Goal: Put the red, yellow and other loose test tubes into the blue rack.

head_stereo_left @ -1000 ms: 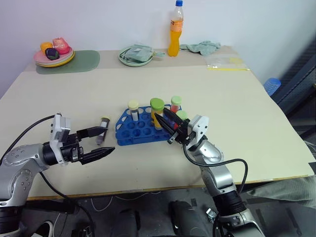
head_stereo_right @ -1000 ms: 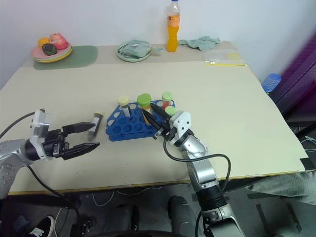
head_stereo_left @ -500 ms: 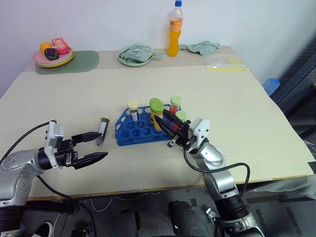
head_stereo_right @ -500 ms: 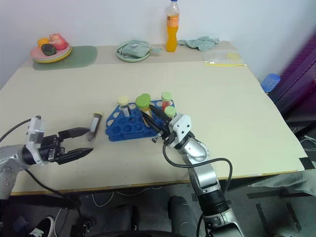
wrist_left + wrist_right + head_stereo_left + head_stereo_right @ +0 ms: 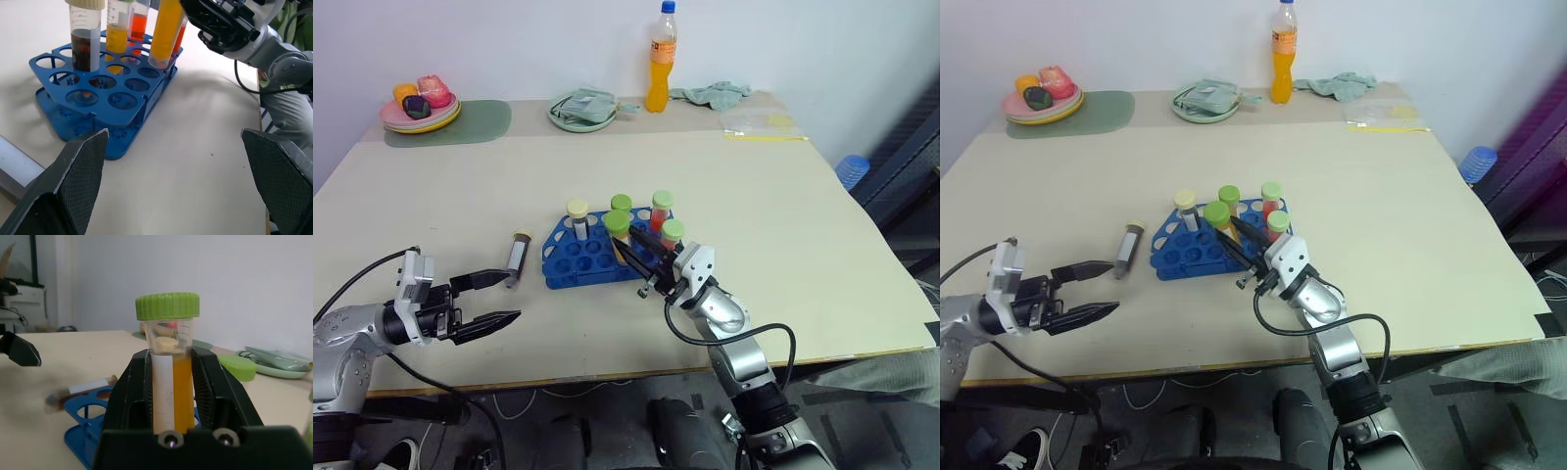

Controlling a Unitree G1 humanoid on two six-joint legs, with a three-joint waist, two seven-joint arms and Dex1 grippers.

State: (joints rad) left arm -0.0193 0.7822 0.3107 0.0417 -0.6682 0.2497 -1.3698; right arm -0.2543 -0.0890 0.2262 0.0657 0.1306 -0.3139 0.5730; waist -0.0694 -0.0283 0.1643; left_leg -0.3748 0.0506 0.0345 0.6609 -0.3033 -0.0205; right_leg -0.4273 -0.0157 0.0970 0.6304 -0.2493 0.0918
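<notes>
Lower now than a second ago, the yellow tube point(image 5: 618, 235) with its green cap has come down toward the blue rack point(image 5: 570, 261), and the left gripper point(image 5: 501, 299) has drawn back toward the lower left of the frame, away from the loose tube point(image 5: 516, 257) it was beside.

The right gripper point(image 5: 636, 251) has its fingers clamped on the yellow tube's body below the cap, holding it close to upright; the wrist view shows the pads point(image 5: 208, 389) pressed on both sides of the label. That upright hold suits a straight drop into a hole. From the left wrist view the tube's tip sits right at a hole in the rack's right-hand part, so I judge the insertion is under way but cannot tell whether it is seated.

Four more capped tubes already stand in the rack: a dark one with a cream cap point(image 5: 578, 217), a yellow one point(image 5: 622, 206), and two red ones point(image 5: 661, 208) at the right end. Many holes on the rack's near side are open.

The left gripper's fingers stand wide apart with nothing between them, pointing toward the rack from the lower left of the frame. The loose tube, dark-filled with a beige cap, lies on its side on the bench point(image 5: 783, 215) just left of the rack, apart from it. It looks like the last one left to pick up.
</notes>
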